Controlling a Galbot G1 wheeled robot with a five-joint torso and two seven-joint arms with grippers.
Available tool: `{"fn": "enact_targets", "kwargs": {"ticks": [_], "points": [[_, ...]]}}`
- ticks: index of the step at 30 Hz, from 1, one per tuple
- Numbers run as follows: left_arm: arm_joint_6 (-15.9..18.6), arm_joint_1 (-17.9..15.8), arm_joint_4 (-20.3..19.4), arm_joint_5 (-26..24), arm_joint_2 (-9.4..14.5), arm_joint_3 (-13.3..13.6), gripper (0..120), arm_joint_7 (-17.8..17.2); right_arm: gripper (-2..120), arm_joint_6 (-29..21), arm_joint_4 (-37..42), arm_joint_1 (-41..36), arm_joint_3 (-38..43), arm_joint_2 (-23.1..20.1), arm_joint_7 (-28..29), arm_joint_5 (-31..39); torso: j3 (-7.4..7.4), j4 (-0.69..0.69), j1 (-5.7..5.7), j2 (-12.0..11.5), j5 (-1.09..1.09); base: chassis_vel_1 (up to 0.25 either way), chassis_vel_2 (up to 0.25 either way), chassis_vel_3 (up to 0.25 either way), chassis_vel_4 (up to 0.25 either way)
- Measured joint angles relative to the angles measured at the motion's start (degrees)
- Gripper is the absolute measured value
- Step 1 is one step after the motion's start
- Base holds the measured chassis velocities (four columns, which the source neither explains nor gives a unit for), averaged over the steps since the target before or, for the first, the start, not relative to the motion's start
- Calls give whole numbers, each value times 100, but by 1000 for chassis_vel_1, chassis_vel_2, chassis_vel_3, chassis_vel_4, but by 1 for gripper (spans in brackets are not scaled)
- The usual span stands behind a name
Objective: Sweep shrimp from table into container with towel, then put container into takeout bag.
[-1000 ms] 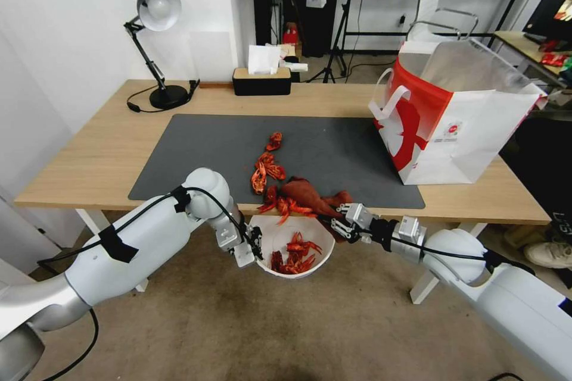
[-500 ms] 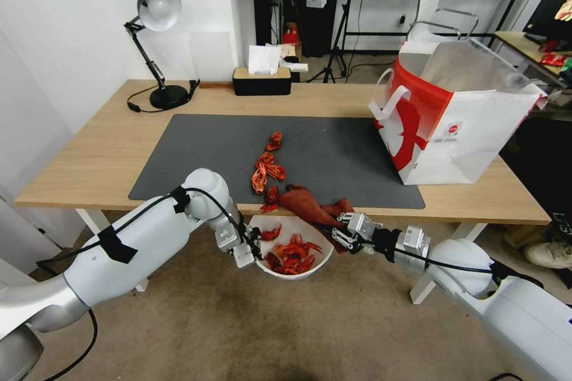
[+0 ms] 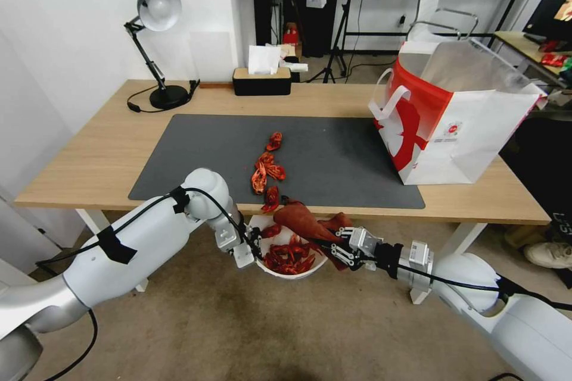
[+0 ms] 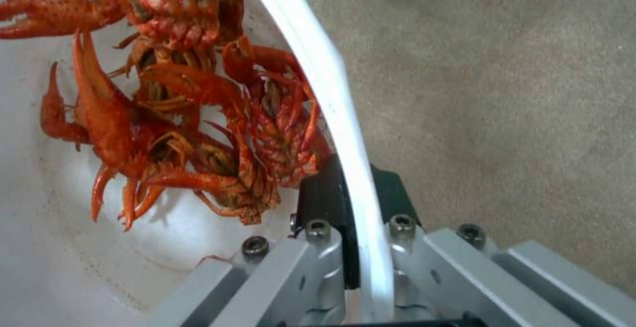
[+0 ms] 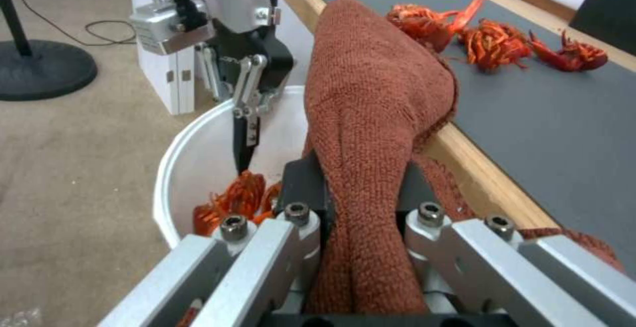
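a: where's the bowl (image 3: 271, 268) now?

b: off the near edge of the table (image 3: 89, 161), just under it, with the left gripper (image 3: 253, 250) pinched on its rim. in the left wrist view the white wall sits between the two fingers.

a: and the cloth (image 3: 304, 220)?

b: clamped in the right gripper (image 3: 339, 244). a second ago it lay on the mat with a few shrimp against its front edge. it has since been dragged back over the table's edge, and now hangs above the bowl.

a: so those shrimp dropped in?

b: looks like it. the pile of shrimp in the bowl (image 3: 289, 255) is fuller, and the spot by the edge is bare apart from one.

a: finished, then?

b: no. a line of shrimp on the mat (image 3: 268, 164) hasn't budged, so i'd judge another pass is needed. the bag (image 3: 459, 125) stands open on the table's right end, well apart from the bowl.
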Motion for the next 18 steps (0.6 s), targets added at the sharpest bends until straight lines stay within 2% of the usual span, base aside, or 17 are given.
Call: {"fn": "enact_targets", "kwargs": {"ticks": [11, 18], "points": [[-1, -4, 47, 7, 4, -3, 0, -2, 9, 17, 201, -114, 318, -124, -303, 264, 0, 0, -1, 0, 0, 0, 0, 0, 0], [-8, -5, 67, 7, 1, -7, 0, -3, 9, 30, 230, 14, 432, -165, -236, 529, 0, -1, 0, 0, 0, 0, 0, 0, 0]]}}
